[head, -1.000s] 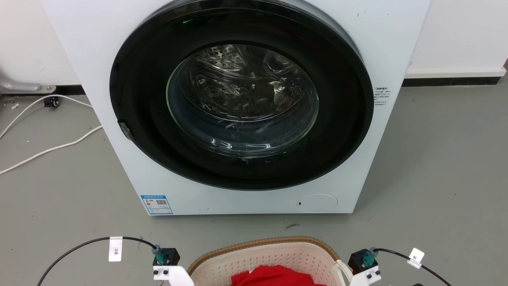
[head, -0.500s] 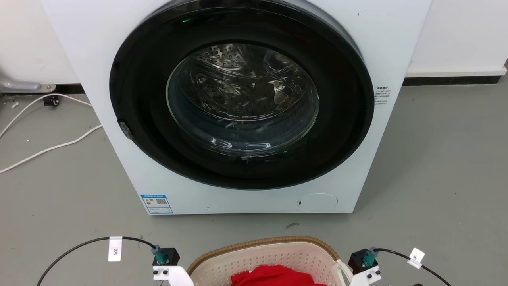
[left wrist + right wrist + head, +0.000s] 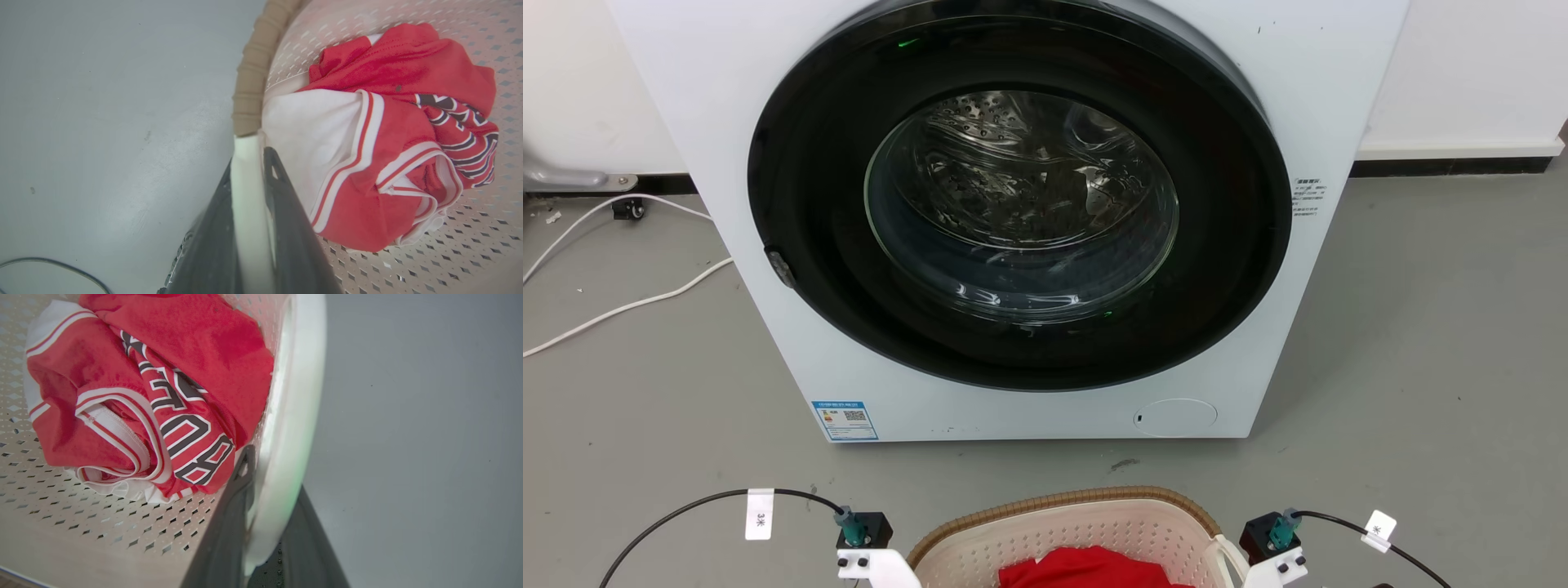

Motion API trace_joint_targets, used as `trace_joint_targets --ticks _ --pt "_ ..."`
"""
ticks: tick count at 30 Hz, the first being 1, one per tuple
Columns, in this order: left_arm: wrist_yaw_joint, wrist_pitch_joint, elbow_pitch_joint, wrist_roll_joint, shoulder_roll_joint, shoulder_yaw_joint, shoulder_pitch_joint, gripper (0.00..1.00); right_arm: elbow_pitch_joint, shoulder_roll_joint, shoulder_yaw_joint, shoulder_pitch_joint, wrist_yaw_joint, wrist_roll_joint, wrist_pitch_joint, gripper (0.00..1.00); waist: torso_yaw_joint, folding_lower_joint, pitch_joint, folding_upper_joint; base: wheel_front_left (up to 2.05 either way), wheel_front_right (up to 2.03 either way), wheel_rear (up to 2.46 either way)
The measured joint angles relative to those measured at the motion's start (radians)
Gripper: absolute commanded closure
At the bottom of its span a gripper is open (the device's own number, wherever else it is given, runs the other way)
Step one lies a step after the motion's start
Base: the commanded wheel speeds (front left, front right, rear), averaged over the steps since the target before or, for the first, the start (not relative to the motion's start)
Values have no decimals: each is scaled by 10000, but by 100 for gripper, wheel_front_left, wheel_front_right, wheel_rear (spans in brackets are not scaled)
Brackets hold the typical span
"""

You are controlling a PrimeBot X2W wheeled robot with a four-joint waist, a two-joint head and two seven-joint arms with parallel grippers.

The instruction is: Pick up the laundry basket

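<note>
The laundry basket is cream-white and perforated with a brown woven rim, and it sits at the bottom middle of the head view in front of the washer. A red and white jersey lies crumpled inside it. In the left wrist view my left gripper is shut on the white loop handle at the basket's rim. My right gripper is likewise shut on the opposite white handle. In the head view both wrists flank the basket.
A white front-loading washer with a shut dark round door stands on the grey floor just beyond the basket. White cables run over the floor at the left. The arms' black cables loop beside the basket.
</note>
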Motion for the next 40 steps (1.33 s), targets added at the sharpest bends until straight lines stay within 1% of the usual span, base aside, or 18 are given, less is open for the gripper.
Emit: trace_joint_targets --ticks 40 --pt "-2 -167 94 -767 35 -731 -52 100 2 -2 0 43 2 -46 19 100 -27 -1 -12 0 0 0 0"
